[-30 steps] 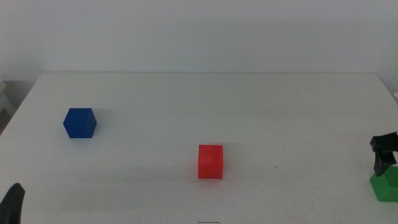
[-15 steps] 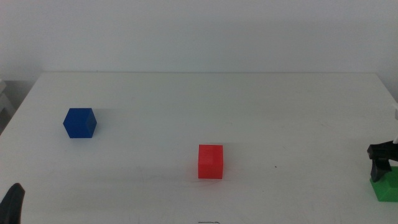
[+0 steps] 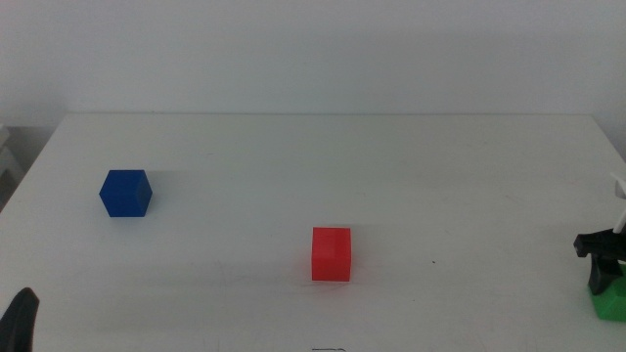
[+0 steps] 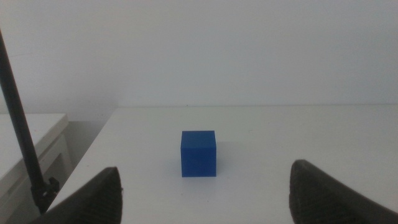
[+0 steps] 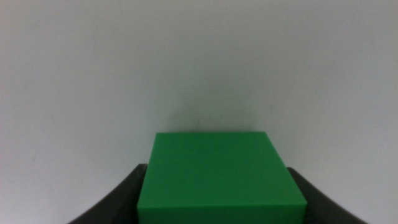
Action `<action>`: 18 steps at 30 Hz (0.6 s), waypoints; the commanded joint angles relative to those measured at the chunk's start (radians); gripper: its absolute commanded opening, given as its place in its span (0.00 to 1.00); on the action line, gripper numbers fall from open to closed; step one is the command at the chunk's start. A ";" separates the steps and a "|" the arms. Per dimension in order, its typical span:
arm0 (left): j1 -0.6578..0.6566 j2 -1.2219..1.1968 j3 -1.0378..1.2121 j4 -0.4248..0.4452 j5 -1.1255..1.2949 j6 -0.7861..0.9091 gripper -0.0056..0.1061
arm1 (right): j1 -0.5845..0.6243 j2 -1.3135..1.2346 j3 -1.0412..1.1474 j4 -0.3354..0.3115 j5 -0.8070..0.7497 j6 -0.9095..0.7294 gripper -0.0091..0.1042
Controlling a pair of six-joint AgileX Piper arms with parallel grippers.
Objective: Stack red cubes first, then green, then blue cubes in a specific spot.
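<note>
The red cube (image 3: 332, 253) rests alone on the white table, near the middle. The blue cube (image 3: 125, 193) sits at the far left, and it shows again as the blue cube (image 4: 198, 153) ahead of my open left gripper (image 4: 205, 190), well apart from it. That left gripper (image 3: 20, 319) waits at the bottom left corner. At the right edge my right gripper (image 3: 599, 258) stands over the green cube (image 3: 609, 304). In the right wrist view the green cube (image 5: 221, 177) fills the gap of the right gripper (image 5: 217, 193), whose jaws press both its sides.
The white table (image 3: 391, 166) stretches far behind the green cube at the right edge. A dark thin pole (image 4: 22, 127) and a low white shelf (image 4: 31, 140) stand beyond the table's left side.
My right gripper has shifted down onto the green cube. The red cube, blue cube and left gripper have not moved.
</note>
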 commanded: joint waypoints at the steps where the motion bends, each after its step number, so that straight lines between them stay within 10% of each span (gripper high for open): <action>1: 0.000 -0.019 -0.006 -0.008 -0.077 -0.014 0.85 | 0.006 -0.075 -0.039 -0.002 0.061 -0.004 0.07; 18: 0.000 -0.019 -0.006 -0.008 -0.077 -0.014 0.85 | 0.465 -0.112 -0.486 0.005 0.366 0.415 0.07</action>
